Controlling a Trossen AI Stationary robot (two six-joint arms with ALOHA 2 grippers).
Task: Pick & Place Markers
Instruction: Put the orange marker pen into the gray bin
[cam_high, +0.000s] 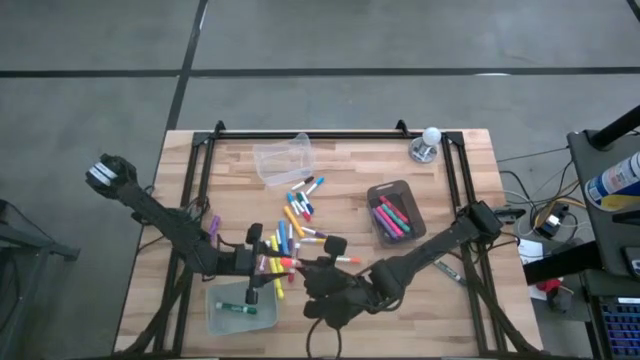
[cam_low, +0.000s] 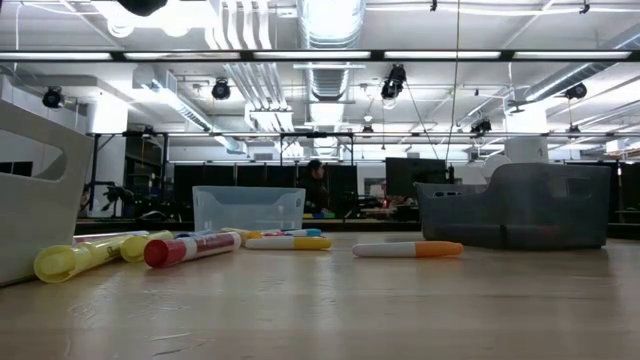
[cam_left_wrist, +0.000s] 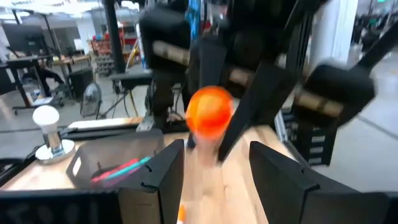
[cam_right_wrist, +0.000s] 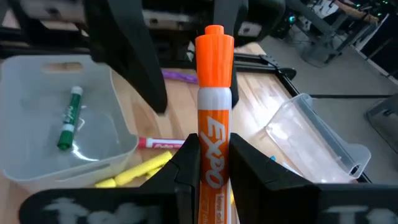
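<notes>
left gripper (cam_high: 268, 262): jaws part open, the orange marker's cap between them, hanging over the rim of a clear bin (cam_high: 222, 320) that holds one green marker (cam_high: 236, 309). right gripper (cam_high: 312, 272): jaws narrow, clamped on an orange marker (cam_right_wrist: 213, 118), its cap between the left jaws. loose markers (cam_high: 298, 213) lie beyond both jaws; a grey bin (cam_high: 381, 190) holds more.
</notes>
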